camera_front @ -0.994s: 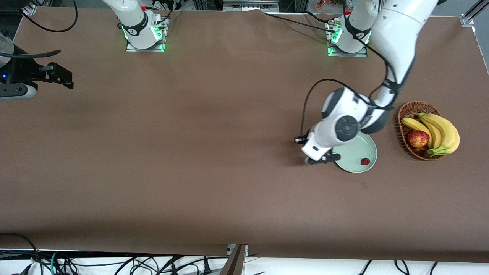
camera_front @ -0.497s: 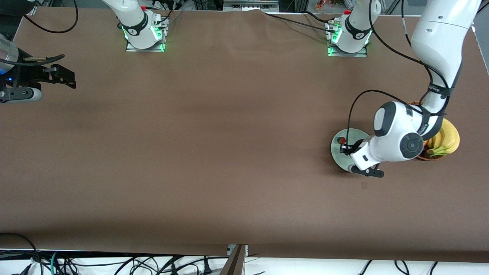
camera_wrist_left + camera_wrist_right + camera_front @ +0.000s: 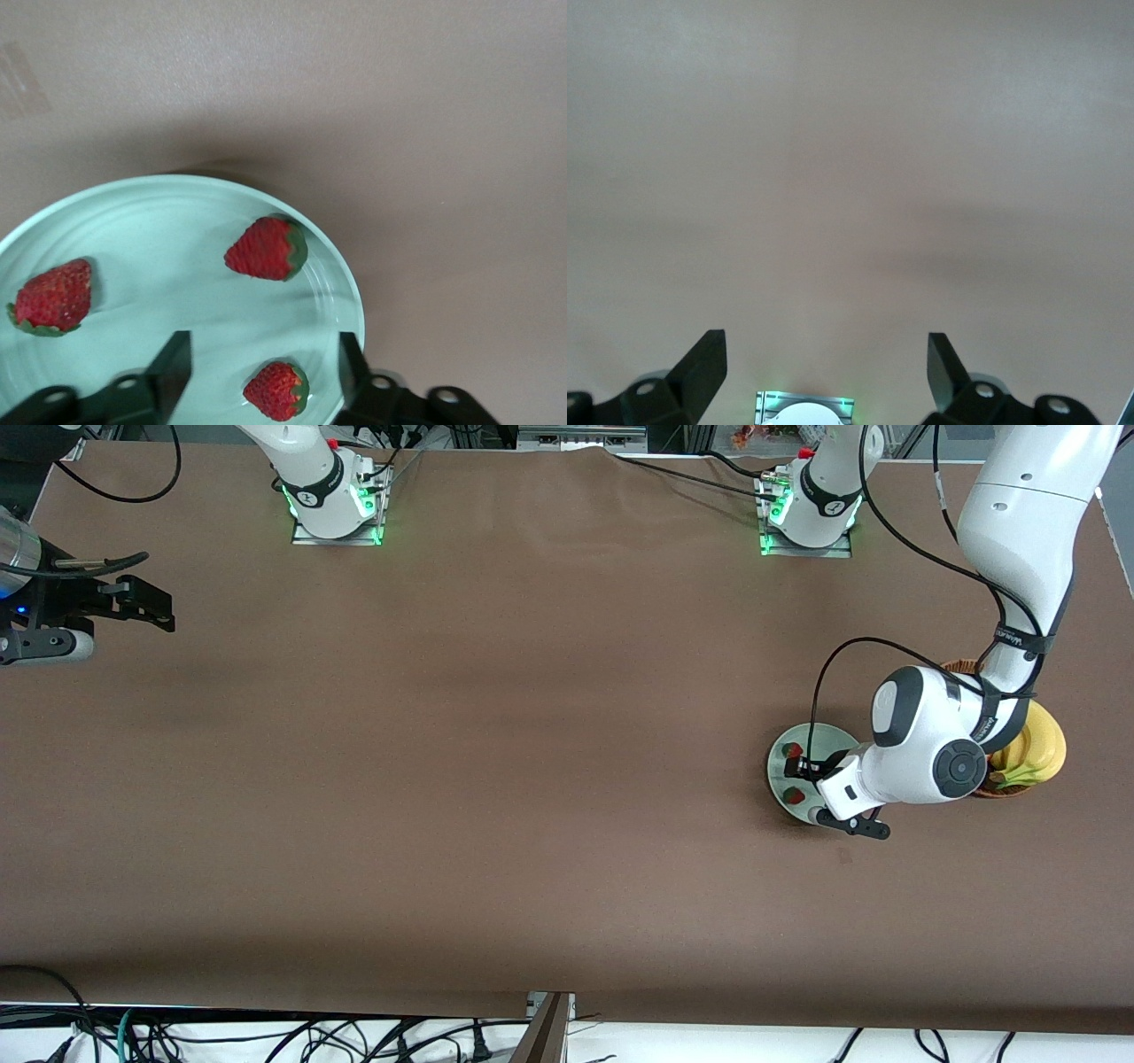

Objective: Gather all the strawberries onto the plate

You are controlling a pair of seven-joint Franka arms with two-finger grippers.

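Now the table (image 3: 496, 779) carries the plate (image 3: 783, 788), with three strawberries (image 3: 266, 249) lying in it. Over it hangs the left gripper (image 3: 261, 372), fingers apart, empty. Right gripper (image 3: 826, 363) waits, spread wide, empty.

**Count of things on the brown surface**

Three small red strawberries with green caps (image 3: 265, 249) (image 3: 51, 297) (image 3: 276, 390). One round pale mint-green plate (image 3: 159, 208). One brown woven wicker basket (image 3: 961, 666). One bunch of yellow bananas (image 3: 1041, 748). Two black two-finger tools (image 3: 261, 367) (image 3: 826, 367).
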